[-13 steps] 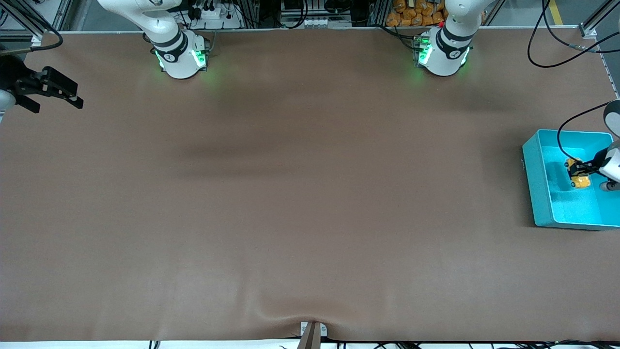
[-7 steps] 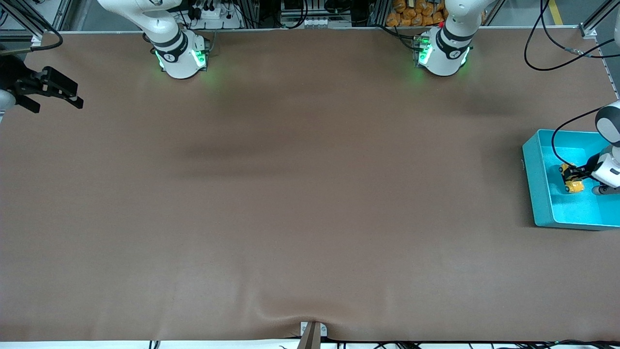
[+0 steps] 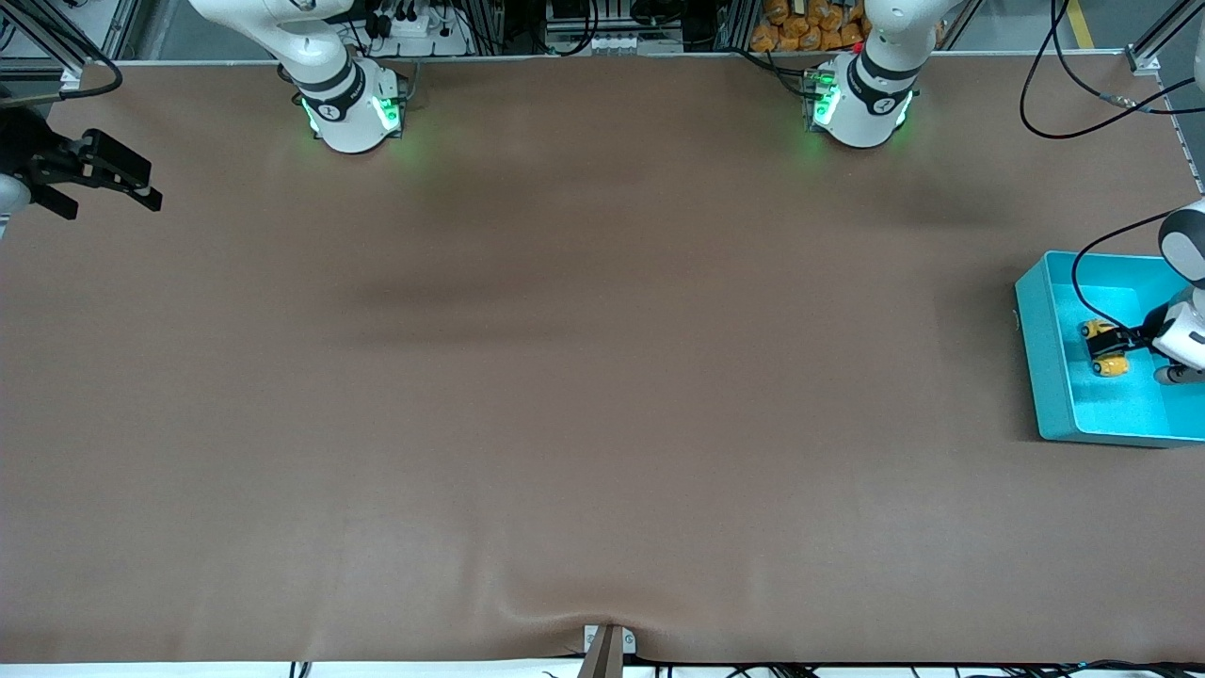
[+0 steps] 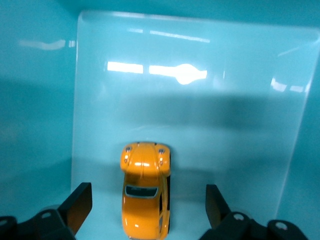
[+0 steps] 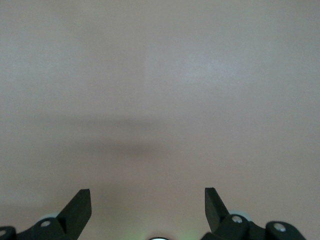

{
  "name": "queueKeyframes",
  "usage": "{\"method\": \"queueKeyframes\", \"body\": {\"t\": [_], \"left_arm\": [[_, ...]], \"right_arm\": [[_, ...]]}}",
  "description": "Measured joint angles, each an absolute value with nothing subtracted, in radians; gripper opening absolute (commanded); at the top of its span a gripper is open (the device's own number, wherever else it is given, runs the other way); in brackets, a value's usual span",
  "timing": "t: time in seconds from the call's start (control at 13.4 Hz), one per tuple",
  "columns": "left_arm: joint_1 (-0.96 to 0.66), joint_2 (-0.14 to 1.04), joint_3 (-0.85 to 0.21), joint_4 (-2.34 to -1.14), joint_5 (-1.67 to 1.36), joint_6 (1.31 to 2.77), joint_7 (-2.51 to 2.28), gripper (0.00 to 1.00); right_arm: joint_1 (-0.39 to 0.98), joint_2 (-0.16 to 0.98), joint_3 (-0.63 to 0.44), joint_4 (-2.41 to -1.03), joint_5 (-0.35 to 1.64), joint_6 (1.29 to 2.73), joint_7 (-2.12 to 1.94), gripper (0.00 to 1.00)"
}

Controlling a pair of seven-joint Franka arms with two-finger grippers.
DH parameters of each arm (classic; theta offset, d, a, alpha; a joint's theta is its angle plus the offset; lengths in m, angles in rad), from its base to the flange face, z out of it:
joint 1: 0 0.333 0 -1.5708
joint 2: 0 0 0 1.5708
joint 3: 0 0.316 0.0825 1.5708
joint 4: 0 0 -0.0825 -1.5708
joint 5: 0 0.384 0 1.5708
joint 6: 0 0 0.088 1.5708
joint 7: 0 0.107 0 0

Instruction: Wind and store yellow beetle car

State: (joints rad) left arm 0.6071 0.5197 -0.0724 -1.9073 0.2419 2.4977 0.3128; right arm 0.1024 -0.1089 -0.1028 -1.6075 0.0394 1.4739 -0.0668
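The yellow beetle car (image 4: 146,195) is sitting on the floor of the teal bin (image 3: 1036,348), apparently set there for storage. The left hand (image 4: 145,210) is hanging over it, fingers spread wide, released, touching nothing. The right hand (image 3: 104,179) is waiting open and empty over the tabletop (image 3: 565,377).

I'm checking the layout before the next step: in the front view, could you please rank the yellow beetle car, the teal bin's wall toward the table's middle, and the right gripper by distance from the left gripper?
1. The yellow beetle car: in the teal bin, between the open fingers of the left gripper.
2. The bin's wall toward the table's middle: beside the car.
3. The right gripper: open, waiting over the right arm's end of the table.
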Motion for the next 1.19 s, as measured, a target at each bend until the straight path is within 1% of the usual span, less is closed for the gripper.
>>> {"method": "queueKeyframes", "body": {"t": [0.15,0.37,0.52,0.6,0.75,0.97,1.04,1.19], "left_arm": [[0.605,0.495,-0.086,-1.893,0.242,2.5,0.312,1.0],[0.598,0.413,-0.108,-1.885,0.242,2.492,0.317,1.0],[0.568,0.334,-0.117,-1.881,0.238,2.422,0.335,1.0],[0.541,0.288,-0.12,-1.873,0.217,2.361,0.338,1.0],[0.477,0.192,-0.122,-1.823,0.119,2.181,0.348,1.0],[0.395,0.083,-0.122,-1.661,0.052,1.849,0.35,1.0],[0.374,0.059,-0.122,-1.612,0.05,1.772,0.35,1.0],[0.343,0.026,-0.122,-1.562,0.049,1.699,0.35,1.0]], "right_arm": [[0.102,-0.109,-0.103,-1.607,0.039,1.473,-0.067,1.0],[0.102,-0.109,-0.103,-1.607,0.039,1.473,-0.067,1.0],[0.102,-0.109,-0.103,-1.608,0.039,1.472,-0.067,1.0],[0.102,-0.109,-0.103,-1.607,0.039,1.472,-0.067,1.0],[0.102,-0.109,-0.103,-1.607,0.039,1.472,-0.067,1.0],[0.102,-0.109,-0.103,-1.606,0.039,1.472,-0.067,1.0],[0.102,-0.109,-0.103,-1.604,0.039,1.472,-0.067,1.0],[0.102,-0.109,-0.104,-1.6,0.039,1.472,-0.067,1.0]]}}
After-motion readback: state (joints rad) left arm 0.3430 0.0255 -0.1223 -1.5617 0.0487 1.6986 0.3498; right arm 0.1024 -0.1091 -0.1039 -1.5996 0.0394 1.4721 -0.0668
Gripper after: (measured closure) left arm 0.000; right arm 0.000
